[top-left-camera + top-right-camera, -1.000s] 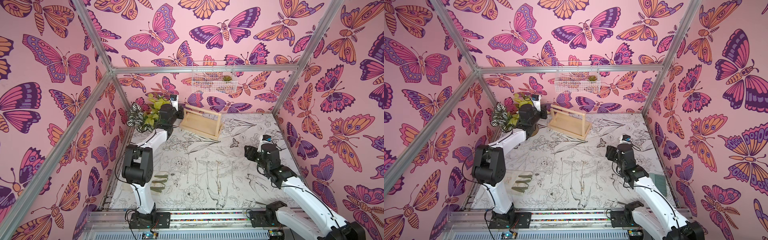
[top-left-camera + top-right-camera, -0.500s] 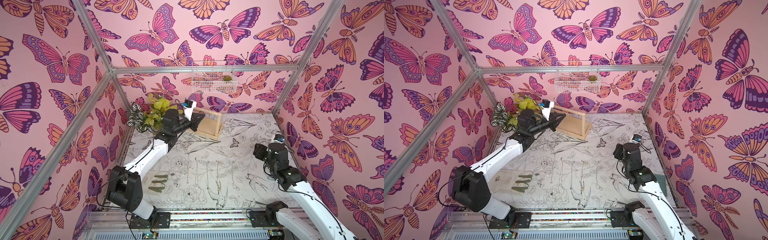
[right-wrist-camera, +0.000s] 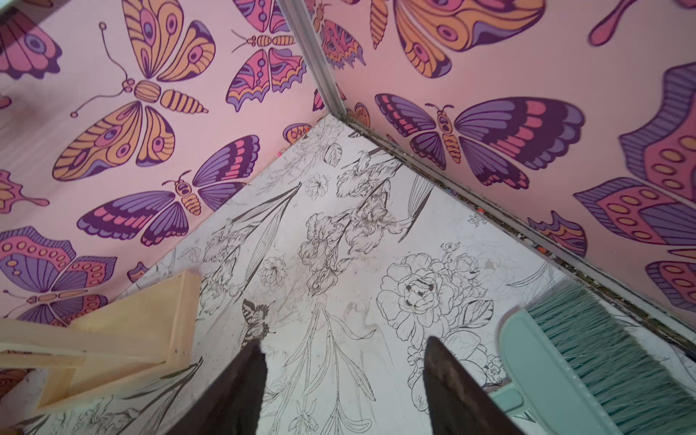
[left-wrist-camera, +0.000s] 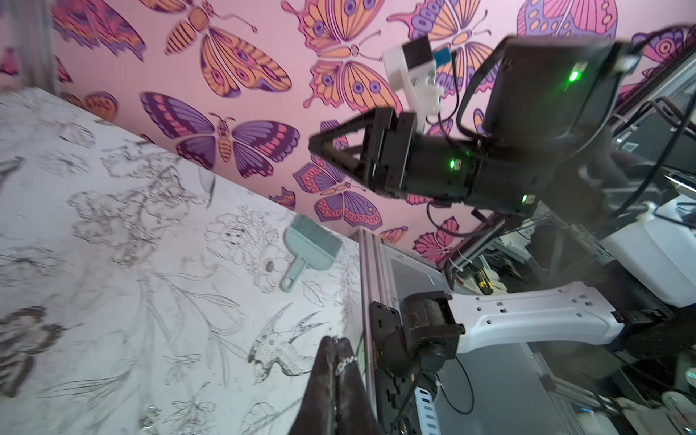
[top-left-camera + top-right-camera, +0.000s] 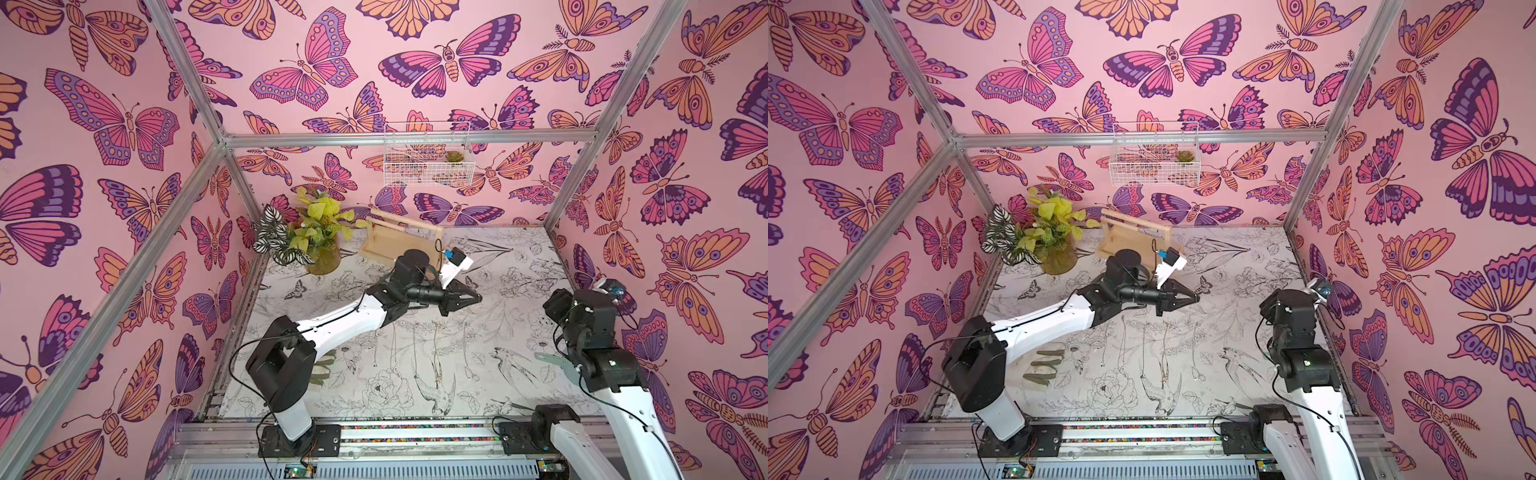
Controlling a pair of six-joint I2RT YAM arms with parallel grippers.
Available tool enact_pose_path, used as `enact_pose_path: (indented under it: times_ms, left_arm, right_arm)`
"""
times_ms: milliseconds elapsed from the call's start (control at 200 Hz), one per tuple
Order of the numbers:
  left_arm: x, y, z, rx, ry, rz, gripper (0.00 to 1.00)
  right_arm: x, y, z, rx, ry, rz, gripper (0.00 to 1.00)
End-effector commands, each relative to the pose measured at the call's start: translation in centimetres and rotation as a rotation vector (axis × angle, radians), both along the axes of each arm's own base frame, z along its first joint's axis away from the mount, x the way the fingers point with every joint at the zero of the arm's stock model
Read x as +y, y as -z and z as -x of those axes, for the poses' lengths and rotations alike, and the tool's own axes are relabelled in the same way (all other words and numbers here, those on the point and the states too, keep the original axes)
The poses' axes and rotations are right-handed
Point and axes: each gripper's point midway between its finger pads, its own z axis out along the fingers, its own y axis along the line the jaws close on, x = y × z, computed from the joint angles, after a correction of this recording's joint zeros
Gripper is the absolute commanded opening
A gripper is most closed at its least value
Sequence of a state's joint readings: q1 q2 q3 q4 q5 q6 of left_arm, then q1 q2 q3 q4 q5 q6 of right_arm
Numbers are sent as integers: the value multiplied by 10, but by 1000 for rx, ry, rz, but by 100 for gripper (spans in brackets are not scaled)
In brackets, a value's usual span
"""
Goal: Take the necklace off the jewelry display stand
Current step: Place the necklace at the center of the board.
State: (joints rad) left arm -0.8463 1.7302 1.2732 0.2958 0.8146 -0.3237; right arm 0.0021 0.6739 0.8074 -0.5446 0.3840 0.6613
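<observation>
Nearest, by the right edge of the table [image 5: 415, 386], the right gripper [image 3: 342, 342] hangs with its jaws well apart and nothing between them. It is just beside a teal brush [image 3: 610, 357] and is still moving away to the right.

Farther in, over the middle of the table, the left gripper [image 5: 477, 297] points right with its jaws pressed fully together. The left wrist view shows why: a short run of silver chain, the necklace [image 4: 347, 362], is pinched at the tips, a tight nip that suits so thin a thing. The rest of the chain cannot be made out in the top views.

At the far side, the jewelry display stand [image 5: 390, 245] stands apart from that gripper. Its crossbar looks bare, so the lift-off seems done. A potted plant [image 5: 320, 241] sits just left of the stand.
</observation>
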Motion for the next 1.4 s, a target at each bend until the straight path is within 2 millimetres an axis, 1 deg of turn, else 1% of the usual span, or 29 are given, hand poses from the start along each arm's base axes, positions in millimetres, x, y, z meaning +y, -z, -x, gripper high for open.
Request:
enact_pose_path:
  times_ms: [0, 95, 185, 330, 415, 621, 886, 1016, 1126, 1276, 1397]
  left_arm:
    - [-15, -3, 17, 9, 43, 6, 0]
    - [-26, 4, 28, 11, 65, -3, 0]
    - [-37, 8, 44, 16, 100, -7, 0]
    - [-55, 15, 71, 26, 171, -17, 0]
    - [-61, 21, 82, 30, 193, -25, 0]
    - [-70, 40, 88, 61, 219, -50, 0]
    - [-87, 49, 104, 82, 264, -61, 0]
    - [-92, 56, 104, 97, 269, -69, 0]
    - [-96, 67, 96, 95, 253, -81, 0]
    - [-97, 82, 72, 114, 223, -98, 0]
    - [-98, 105, 49, 144, 208, -120, 0]
  right_arm:
    - [-9, -12, 9, -8, 43, -18, 69]
    - [-12, -19, 12, -18, 55, -12, 69]
    - [-12, -23, 13, -24, 57, -8, 69]
    - [-12, -18, 15, -18, 58, -13, 68]
    - [-12, -15, 15, -14, 57, -14, 68]
    - [-13, -12, 17, -5, 57, 2, 68]
    - [-16, -10, 16, 3, 62, 32, 68]
    - [-16, -9, 13, 2, 59, 35, 68]
    - [-15, -3, 10, 13, 50, 30, 68]
    - [-13, 5, 6, 25, 39, 24, 68]
    - [-12, 8, 3, 31, 32, 28, 68]
